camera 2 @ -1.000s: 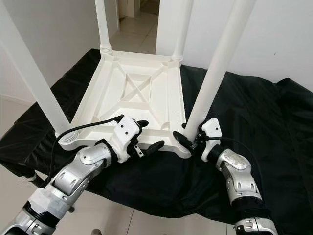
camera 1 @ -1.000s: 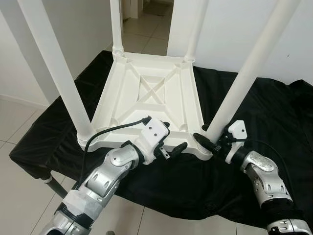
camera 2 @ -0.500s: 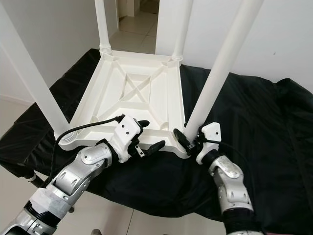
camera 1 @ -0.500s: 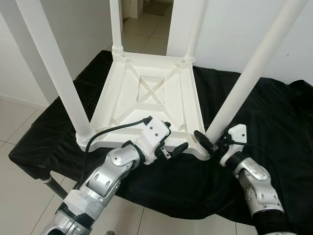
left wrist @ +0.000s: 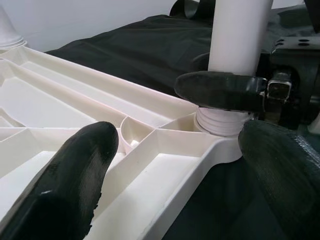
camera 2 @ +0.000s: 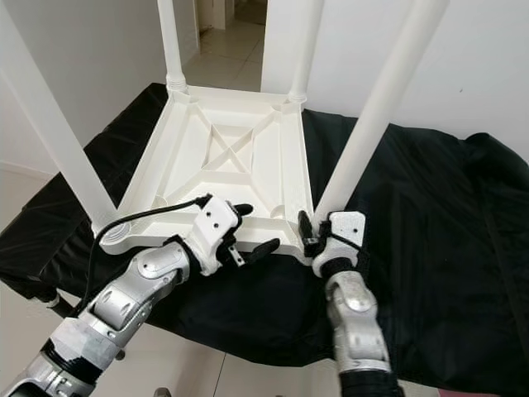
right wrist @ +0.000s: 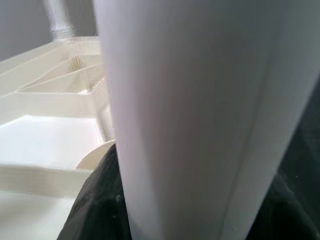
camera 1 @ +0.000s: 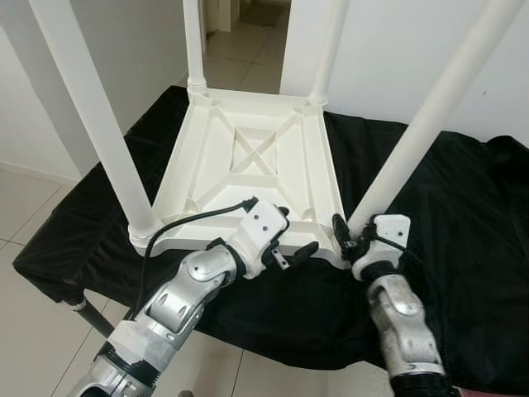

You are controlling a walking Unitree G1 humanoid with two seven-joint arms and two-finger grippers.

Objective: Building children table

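The children table (camera 1: 256,165) lies upside down on the black-draped bench (camera 1: 463,215), its four white legs pointing up. My right gripper (camera 1: 351,240) pinches the near right leg (camera 1: 413,141) just above its threaded collar, where the leg enters the corner socket; the right wrist view shows the leg pressed close between the fingers. My left gripper (camera 1: 289,240) sits just left of that corner, its fingers (left wrist: 75,165) spread over the near rim of the tabletop without closing on it, one finger inside the ribbed frame and one outside.

Handling, as judged from the moulded ribs and hollow-looking tubes: the table is light, rigid plastic, with smooth surfaces likely to slip under the pads. The long leg gives leverage, so a grip high on it would rock the socket; the hold belongs low, next to the collar, as my right gripper has it. The tabletop is best braced at the rim beside the corner, where the ribs stiffen it. The black cloth may let the light top slide when the leg is turned.
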